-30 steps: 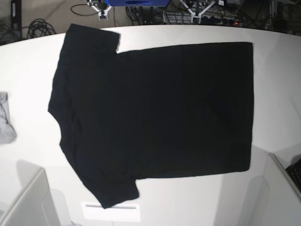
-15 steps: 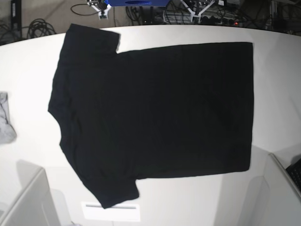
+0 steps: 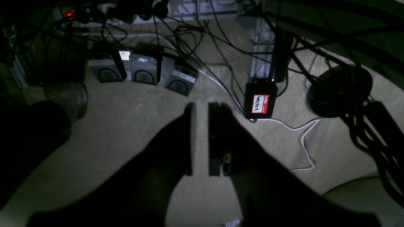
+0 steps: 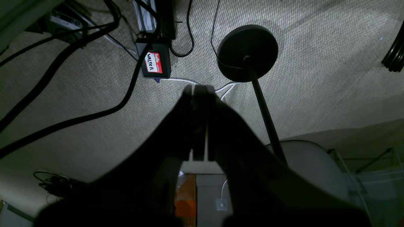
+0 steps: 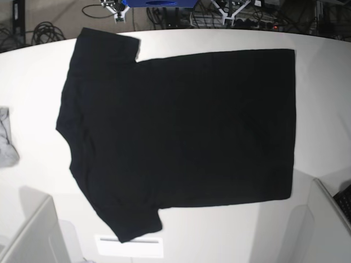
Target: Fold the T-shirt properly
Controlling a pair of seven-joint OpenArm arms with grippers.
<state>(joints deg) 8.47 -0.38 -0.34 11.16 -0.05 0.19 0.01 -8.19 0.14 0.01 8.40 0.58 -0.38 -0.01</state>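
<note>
T-shirt (image 5: 181, 131) lay spread flat on the white counter (image 5: 323, 98), plain black side up, nothing folded. Going from the left of the base view: a small grey cloth (image 5: 6, 145) sat at the counter's left edge, well apart from the shirt. Next came the sleeves and shoulders, one sleeve pointing to the far edge and the other toward the near edge, just beside a white label (image 5: 130, 245) on the counter. The body ran rightward to the straight hem at the right.

Neither of my arms reached over the counter; both hung beside it, their cameras looking down at carpet and cables. My right hand (image 4: 199, 91) was pressed together on nothing, above a round black stand base (image 4: 247, 52). My left hand (image 3: 200, 108) showed a narrow gap between its fingers and held nothing, with a red-labelled black box (image 3: 260, 102) on the floor beyond it.

I judged the folding had not started. The first move would call for bringing both hands up over the counter, spreading them, and pinching one long edge of the shirt at two places to carry it across.
</note>
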